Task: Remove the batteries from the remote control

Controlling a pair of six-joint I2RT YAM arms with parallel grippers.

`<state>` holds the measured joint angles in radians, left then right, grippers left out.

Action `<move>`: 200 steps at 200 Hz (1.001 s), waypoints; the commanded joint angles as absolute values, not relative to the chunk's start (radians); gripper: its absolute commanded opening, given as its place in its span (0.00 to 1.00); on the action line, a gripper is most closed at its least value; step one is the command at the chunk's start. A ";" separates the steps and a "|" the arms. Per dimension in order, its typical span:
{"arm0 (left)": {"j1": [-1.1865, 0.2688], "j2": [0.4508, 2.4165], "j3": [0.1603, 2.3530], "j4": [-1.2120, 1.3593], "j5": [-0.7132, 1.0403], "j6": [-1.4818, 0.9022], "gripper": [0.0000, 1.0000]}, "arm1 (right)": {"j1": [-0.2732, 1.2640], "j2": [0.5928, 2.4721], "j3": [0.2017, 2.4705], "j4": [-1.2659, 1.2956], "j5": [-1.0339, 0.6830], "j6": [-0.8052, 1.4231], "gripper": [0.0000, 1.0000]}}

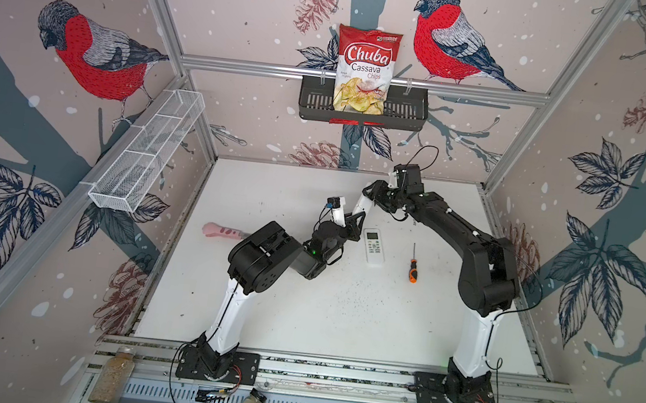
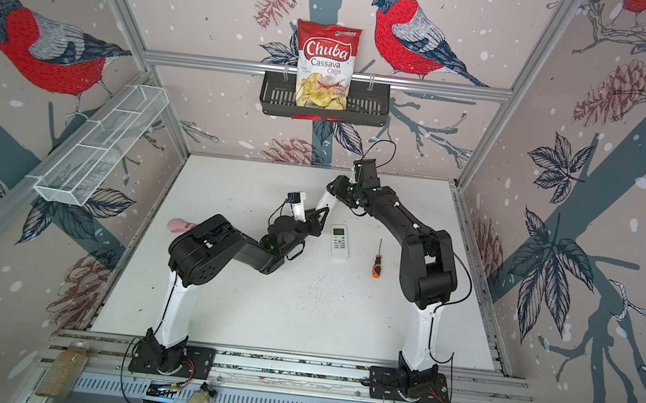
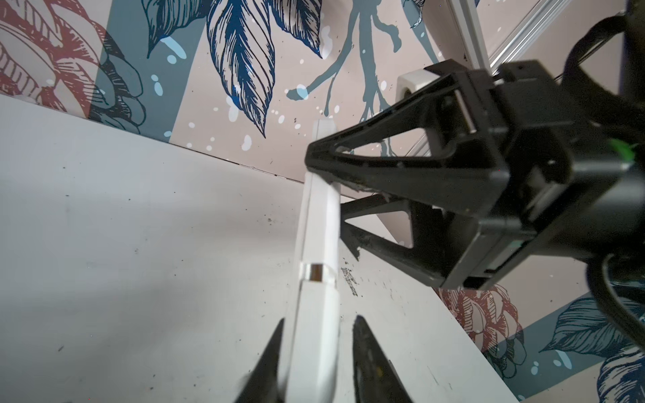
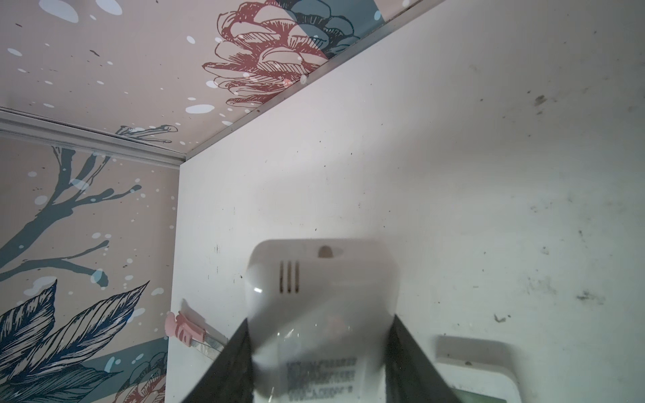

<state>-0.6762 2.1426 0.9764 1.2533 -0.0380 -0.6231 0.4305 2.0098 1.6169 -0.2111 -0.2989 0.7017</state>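
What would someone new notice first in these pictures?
A white remote hangs in mid-air above the table, clamped by the right end effector, the left end effector straddling its other end. A red Chuba chips bag stands in the black basket on the back wall.

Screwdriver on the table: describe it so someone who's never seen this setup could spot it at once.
Start at the white tabletop. Right of the flat-lying white remote near its middle, not touching it, lies the screwdriver. Unlike the blocky remote, it is thin, with a metal shaft and an orange-and-black handle.
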 commanded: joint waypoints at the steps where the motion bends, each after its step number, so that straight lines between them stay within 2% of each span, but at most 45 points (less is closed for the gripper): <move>1: -0.673 2.146 0.970 1.267 -0.043 -0.628 0.22 | 0.425 1.999 1.620 -0.184 -0.290 0.689 0.20; 37: -0.673 2.135 0.935 1.297 -0.040 -0.619 0.21 | 0.416 2.008 1.635 -0.187 -0.293 0.689 0.20; 90: -0.673 2.118 0.890 1.331 -0.023 -0.619 0.26 | 0.407 2.021 1.651 -0.192 -0.293 0.690 0.19; 144: -0.673 2.114 0.851 1.394 -0.008 -0.630 0.40 | 0.405 2.020 1.644 -0.189 -0.291 0.690 0.18; 200: -0.676 2.109 0.863 1.418 0.001 -0.643 0.41 | 0.408 2.019 1.641 -0.189 -0.283 0.689 0.18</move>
